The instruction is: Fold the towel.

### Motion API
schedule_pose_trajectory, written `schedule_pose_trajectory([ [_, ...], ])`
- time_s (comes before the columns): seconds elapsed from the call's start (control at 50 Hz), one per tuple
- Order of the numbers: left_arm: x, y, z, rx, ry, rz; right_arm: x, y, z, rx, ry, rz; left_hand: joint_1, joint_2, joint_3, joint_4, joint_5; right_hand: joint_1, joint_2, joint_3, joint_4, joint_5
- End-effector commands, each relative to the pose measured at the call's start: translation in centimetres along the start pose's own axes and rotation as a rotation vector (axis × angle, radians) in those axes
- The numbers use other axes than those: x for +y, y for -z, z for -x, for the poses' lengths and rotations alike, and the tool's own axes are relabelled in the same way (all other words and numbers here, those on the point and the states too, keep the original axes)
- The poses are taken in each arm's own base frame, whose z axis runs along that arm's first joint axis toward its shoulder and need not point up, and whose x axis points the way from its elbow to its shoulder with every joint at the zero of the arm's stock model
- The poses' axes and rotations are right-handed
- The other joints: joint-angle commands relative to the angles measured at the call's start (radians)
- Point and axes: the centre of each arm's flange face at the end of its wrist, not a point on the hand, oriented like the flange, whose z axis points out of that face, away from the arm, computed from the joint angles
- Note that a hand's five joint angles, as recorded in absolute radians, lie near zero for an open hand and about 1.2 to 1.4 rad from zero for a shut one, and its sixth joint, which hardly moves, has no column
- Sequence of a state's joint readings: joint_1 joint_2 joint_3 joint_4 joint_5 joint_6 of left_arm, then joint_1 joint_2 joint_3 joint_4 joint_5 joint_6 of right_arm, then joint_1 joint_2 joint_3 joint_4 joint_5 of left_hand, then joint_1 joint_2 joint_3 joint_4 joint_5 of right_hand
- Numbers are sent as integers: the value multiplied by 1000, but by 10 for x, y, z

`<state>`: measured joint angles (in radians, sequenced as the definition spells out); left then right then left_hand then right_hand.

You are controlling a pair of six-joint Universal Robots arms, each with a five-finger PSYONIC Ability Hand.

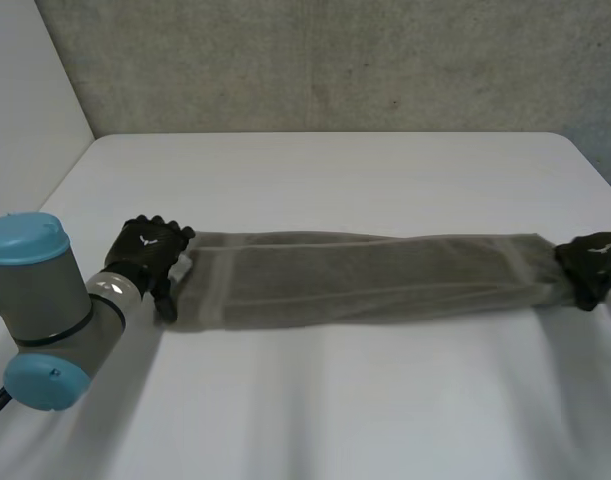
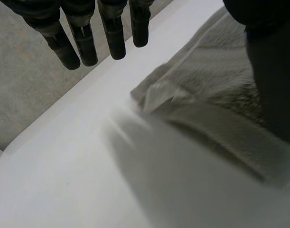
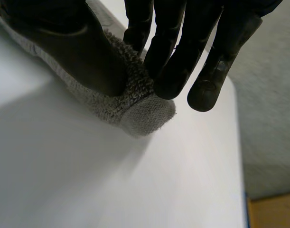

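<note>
Towel [image 1: 365, 275] of grey-green terry cloth lies as a long, narrow strip across the middle of the white desk [image 1: 335, 400], folded lengthwise, with its layered edges running along its length. It stretches from one hand to the other and its right end is lifted off the desk.

At the strip's right end, the black right hand [image 1: 593, 265] has hold of the cloth. The right wrist view shows the towel's [image 3: 145, 114] rounded end corner caught between the thick thumb [image 3: 73, 42], which lies on top of the pile, and the curled fingers [image 3: 178, 52] closing in from the other side. The tip of the corner pokes out just past the fingertips and hangs above the desk [image 3: 64, 180].

At the strip's left end sits the black left hand [image 1: 150, 250], on the end of the grey left arm with light-blue caps [image 1: 40, 310]. In the left wrist view its fingers [image 2: 83, 42] are straight and spread, above bare desk [image 2: 64, 180] and apart from the cloth. The towel's [image 2: 216, 71] rumpled end lies beside them, with the dark thumb [image 2: 273, 71] over it. Whether the thumb presses on the cloth cannot be told. Nothing is gripped in this hand.

Behind the desk's far edge stands a rough grey wall [image 1: 335, 60].
</note>
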<state>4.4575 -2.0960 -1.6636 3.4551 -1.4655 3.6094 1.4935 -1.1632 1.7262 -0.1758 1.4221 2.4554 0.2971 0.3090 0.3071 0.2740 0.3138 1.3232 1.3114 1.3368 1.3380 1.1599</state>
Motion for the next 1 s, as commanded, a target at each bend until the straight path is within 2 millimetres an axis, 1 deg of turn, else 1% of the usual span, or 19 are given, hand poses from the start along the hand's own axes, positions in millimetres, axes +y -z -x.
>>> schedule_pose_trajectory([
  [0.02,-8,8,-3,10,-4,-14,10,-9,-47,123,100,40,-10,-22,-20,13,-201,73,85,60,58,62],
  [0.16,-34,19,8,-26,0,-86,-9,-17,-70,211,175,5,-25,-37,-35,-2,-216,73,85,60,58,62],
  [0.26,-56,30,19,-52,-2,-136,-47,-13,-83,281,193,-61,-48,-60,-58,-25,-240,73,85,60,58,62],
  [0.3,-71,38,26,-69,8,-174,-100,5,-67,263,225,-192,-57,-69,-67,-34,-248,73,85,60,58,62],
  [0.32,-71,38,26,-69,8,-174,-100,5,-67,263,225,-193,-57,-69,-67,-34,-248,73,85,60,58,62],
  [0.36,-82,42,31,-82,24,-205,-147,25,-34,198,248,-328,-66,-78,-76,-43,-257,73,85,60,58,62],
  [0.42,-88,43,33,-85,35,-220,-169,38,-12,156,254,-401,-66,-78,-76,-43,-257,73,85,60,58,62],
  [0.46,-93,43,35,-89,55,-233,-200,64,41,44,284,-525,-66,-78,-76,-43,-257,73,85,60,58,62],
  [0.48,-93,43,35,-89,55,-233,-200,64,41,44,284,-526,-66,-78,-76,-43,-257,73,85,60,58,62],
  [0.52,-94,43,36,-85,73,-233,-210,86,107,-109,324,-606,-66,-78,-76,-43,-257,73,85,60,58,62],
  [0.54,-94,43,36,-85,73,-233,-210,86,107,-109,324,-606,-66,-78,-76,-43,-257,73,85,60,58,62],
  [0.58,-94,44,32,-72,86,-230,-209,111,168,-250,371,-666,-66,-78,-76,-43,-257,73,85,60,58,62],
  [0.64,-94,44,29,-62,91,-229,-203,120,194,-314,392,-679,-66,-78,-76,-43,-257,73,85,60,58,62],
  [0.74,-88,43,17,-27,98,-212,-159,131,270,-488,504,-635,-63,-75,-73,-40,-254,73,85,60,58,62],
  [0.8,-87,42,11,-12,98,-206,-151,131,278,-509,521,-622,-60,-72,-70,-37,-251,73,85,60,58,62],
  [0.9,-90,44,-4,30,104,-219,-147,125,276,-512,481,-593,-63,-75,-73,-40,-254,-1053,-1041,-1067,-1068,-1064],
  [0.92,-90,44,-4,30,104,-219,-147,125,276,-512,480,-593,-63,-75,-73,-40,-254,-1056,-1044,-1070,-1071,-1067],
  [0.96,-91,44,-5,33,108,-221,-154,128,268,-507,435,-593,-60,-72,-70,-37,-251,-1149,-1137,-1162,-1164,-1160],
  [1.0,-96,45,-10,46,111,-239,-174,132,232,-471,284,-594,-60,-72,-70,-37,-251,-1149,-1137,-1162,-1164,-1160],
])
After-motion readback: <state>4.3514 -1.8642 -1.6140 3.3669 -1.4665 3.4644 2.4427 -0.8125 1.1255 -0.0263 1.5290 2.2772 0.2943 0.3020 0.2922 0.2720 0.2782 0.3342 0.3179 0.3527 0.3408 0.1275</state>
